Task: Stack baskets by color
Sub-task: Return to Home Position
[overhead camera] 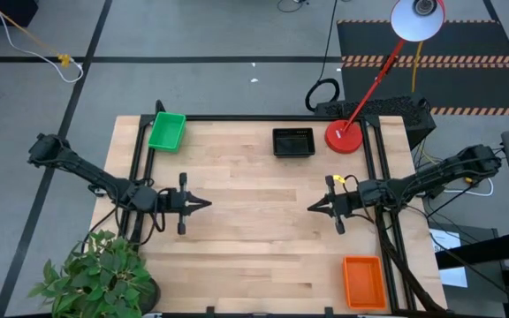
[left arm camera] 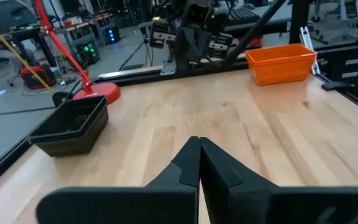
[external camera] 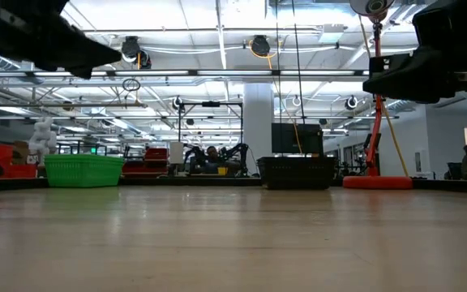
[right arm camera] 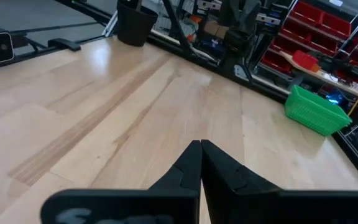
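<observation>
- Green basket [overhead camera: 167,131] sits at the far left corner of the bench [overhead camera: 254,252], just inside the black frame rail. It stands upright and nothing touches it. The low view shows it [external camera: 83,170] at the far edge, and the right wrist view shows it [right arm camera: 316,111] past the bare wood.
- Left claw [overhead camera: 206,204] hovers over the left half of the bench, pointing toward the middle. Its fingers [left arm camera: 185,168] are pressed together and hold nothing.
- Black basket [overhead camera: 292,142] rests at the middle of the far edge, well apart from the green basket. In the left wrist view [left arm camera: 73,126] its rim looks layered, as with nested baskets, but how many cannot be told.
- Right claw [overhead camera: 312,208] hovers over the right half of the bench, facing the left claw with bare wood between them. Its fingers [right arm camera: 185,167] are also together and empty.
- Lamp base [overhead camera: 344,136], round and red, stands just right of the black basket, near it but not touching.
- Orange basket [overhead camera: 363,282] lies at the near right corner, beside the frame rail, far from the other two. The left wrist view [left arm camera: 281,63] shows it upright at the bench edge.
</observation>
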Controlling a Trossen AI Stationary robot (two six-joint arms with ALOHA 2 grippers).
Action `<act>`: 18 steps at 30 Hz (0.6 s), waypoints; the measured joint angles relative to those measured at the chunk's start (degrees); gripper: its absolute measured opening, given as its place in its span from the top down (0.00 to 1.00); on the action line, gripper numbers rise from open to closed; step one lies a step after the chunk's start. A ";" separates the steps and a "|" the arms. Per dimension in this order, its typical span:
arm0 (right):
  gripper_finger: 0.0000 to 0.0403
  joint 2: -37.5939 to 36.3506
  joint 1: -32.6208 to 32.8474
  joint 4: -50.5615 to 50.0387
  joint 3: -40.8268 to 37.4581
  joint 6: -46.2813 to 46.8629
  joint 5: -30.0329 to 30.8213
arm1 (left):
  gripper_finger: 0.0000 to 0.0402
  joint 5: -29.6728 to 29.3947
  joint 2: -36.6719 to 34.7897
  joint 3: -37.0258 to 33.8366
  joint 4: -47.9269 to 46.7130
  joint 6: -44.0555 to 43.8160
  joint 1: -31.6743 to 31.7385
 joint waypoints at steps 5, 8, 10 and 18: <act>1.00 -0.41 0.00 -1.62 0.00 -0.46 0.00 | 0.98 0.00 -1.99 -3.54 1.75 0.00 0.04; 1.00 -0.55 0.00 -2.48 0.00 -0.54 0.00 | 0.97 0.00 -2.87 -5.03 2.13 0.05 0.04; 1.00 -0.55 -0.04 -2.60 0.00 -0.58 0.00 | 0.98 0.00 -3.19 -5.98 3.40 0.76 0.04; 1.00 -0.55 -2.34 -3.66 0.00 1.02 -4.71 | 0.97 0.02 -3.18 -9.93 9.48 2.46 0.04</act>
